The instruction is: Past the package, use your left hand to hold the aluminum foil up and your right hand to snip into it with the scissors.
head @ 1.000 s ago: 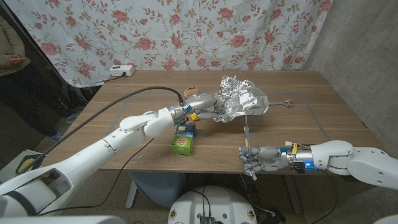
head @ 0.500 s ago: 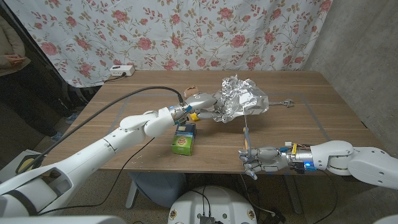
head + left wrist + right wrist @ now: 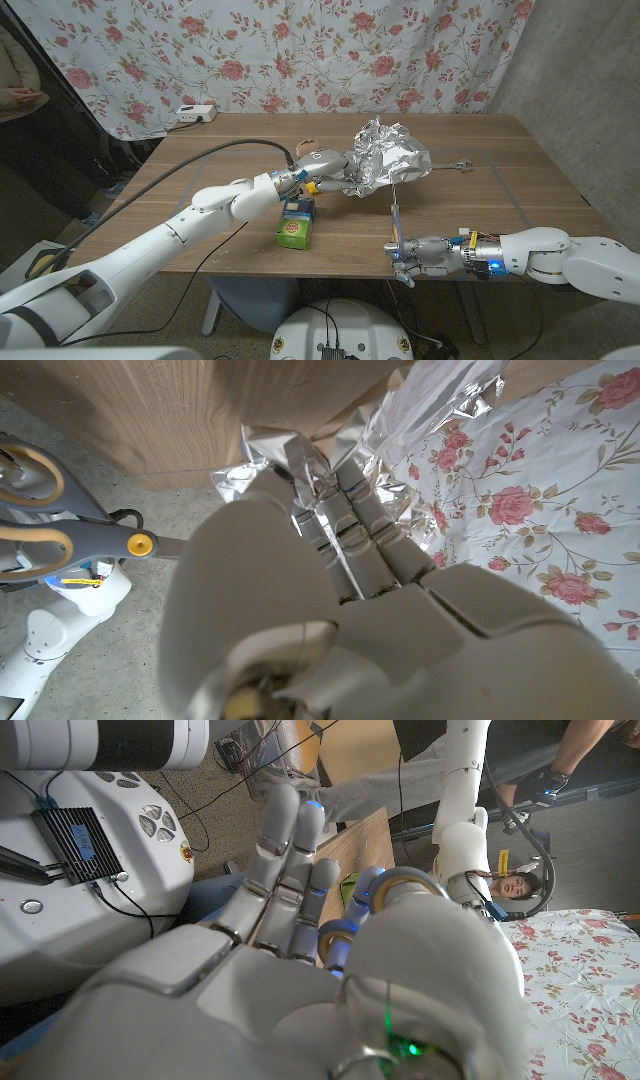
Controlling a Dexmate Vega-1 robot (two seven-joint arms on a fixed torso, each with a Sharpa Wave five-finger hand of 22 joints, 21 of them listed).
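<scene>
My left hand [image 3: 322,165] grips one edge of the crumpled aluminum foil [image 3: 388,157] and holds it a little above the table, past the package [image 3: 295,224], a green and blue box. In the left wrist view its fingers [image 3: 345,525] pinch the foil [image 3: 420,420]. My right hand [image 3: 418,254] is at the table's front edge and holds the scissors [image 3: 397,218], blades pointing up toward the foil's lower edge. The scissors' tan handles and yellow pivot [image 3: 139,545] appear in the left wrist view. The right wrist view has my right hand [image 3: 300,970] with its fingers [image 3: 285,850] reaching up.
A dark metal tool [image 3: 459,166] lies on the table just right of the foil. A white power strip [image 3: 195,113] sits at the back left corner. A black cable [image 3: 215,155] runs along my left arm. A person [image 3: 15,85] stands at the far left.
The foil has shifted slightly in my left hand. My right hand with the scissors has hardly moved.
</scene>
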